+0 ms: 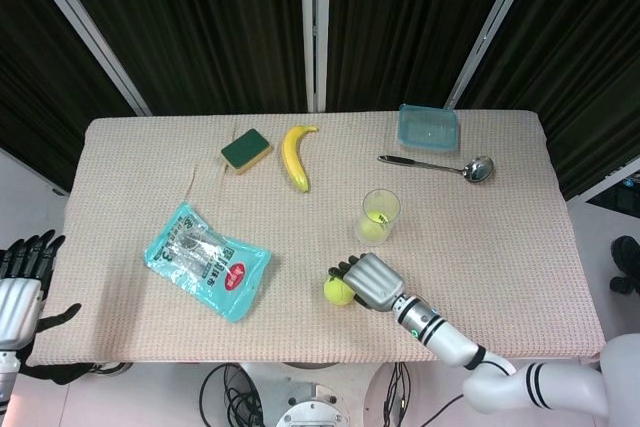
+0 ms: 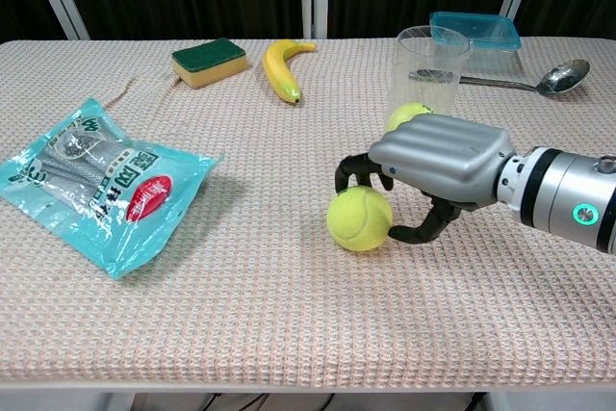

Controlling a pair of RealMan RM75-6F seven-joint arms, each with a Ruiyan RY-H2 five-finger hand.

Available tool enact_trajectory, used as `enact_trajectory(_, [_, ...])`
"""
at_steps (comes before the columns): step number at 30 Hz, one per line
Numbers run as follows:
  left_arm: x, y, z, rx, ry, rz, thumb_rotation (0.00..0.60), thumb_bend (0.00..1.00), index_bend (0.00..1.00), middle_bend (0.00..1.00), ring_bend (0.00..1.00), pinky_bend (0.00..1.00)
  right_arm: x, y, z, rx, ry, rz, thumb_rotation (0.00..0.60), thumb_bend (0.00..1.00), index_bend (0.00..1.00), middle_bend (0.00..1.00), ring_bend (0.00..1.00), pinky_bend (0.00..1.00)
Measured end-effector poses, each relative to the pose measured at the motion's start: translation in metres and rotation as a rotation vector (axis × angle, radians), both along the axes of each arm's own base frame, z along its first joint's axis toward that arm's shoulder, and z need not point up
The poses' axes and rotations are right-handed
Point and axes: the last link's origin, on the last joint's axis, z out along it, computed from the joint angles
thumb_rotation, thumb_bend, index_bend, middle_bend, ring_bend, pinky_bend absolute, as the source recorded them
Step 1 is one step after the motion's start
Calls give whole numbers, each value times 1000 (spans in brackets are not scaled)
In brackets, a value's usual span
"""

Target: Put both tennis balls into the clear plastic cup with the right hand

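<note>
One tennis ball [image 1: 338,291] [image 2: 358,221] lies on the tablecloth near the front edge. My right hand [image 1: 372,280] [image 2: 443,156] is down over it, fingers curled behind it and thumb against its right side, gripping it on the table. The clear plastic cup [image 1: 380,209] [image 2: 430,55] stands upright just beyond the hand, with the second tennis ball [image 1: 373,230] [image 2: 409,115] at its bottom. My left hand [image 1: 22,282] hangs off the table's left front corner with fingers apart, holding nothing.
A teal bag [image 1: 207,261] [image 2: 91,183] lies at front left. Toward the back are a green sponge [image 1: 246,149] [image 2: 209,61], a banana [image 1: 295,155] [image 2: 281,66], a blue lidded container [image 1: 428,127] [image 2: 474,30] and a metal ladle [image 1: 440,165] [image 2: 539,82].
</note>
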Motion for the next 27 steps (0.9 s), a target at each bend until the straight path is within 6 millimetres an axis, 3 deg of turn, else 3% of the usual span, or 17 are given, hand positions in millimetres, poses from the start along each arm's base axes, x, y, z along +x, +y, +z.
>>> enact_trajectory(4, [-1,-1,1,3,-6,5,600,33,0,0,0,0,5,-2,3,-29,-8,24,600,308,689,593,569,737])
enact_trajectory(9, [-2,-2,1,2,-8,7,600,33,0,0,0,0,16,-5,16,-107,-82,73,600,275,769,654,588,754])
enact_trajectory(14, [0,-2,0,1,-12,0,600,33,0,0,0,0,33,-7,44,-184,-202,129,600,273,789,667,588,755])
enact_trajectory(20, [2,-2,0,1,-8,-8,600,34,0,0,0,0,53,-18,94,-319,-291,175,600,265,792,666,588,762])
enact_trajectory(23, [2,-3,1,2,-8,-12,600,34,0,0,0,0,51,-31,118,-407,-279,164,600,267,792,666,588,762])
enact_trajectory(27, [1,-3,0,0,-10,-9,600,33,0,0,0,0,34,-46,142,-493,-240,95,600,260,791,667,587,762])
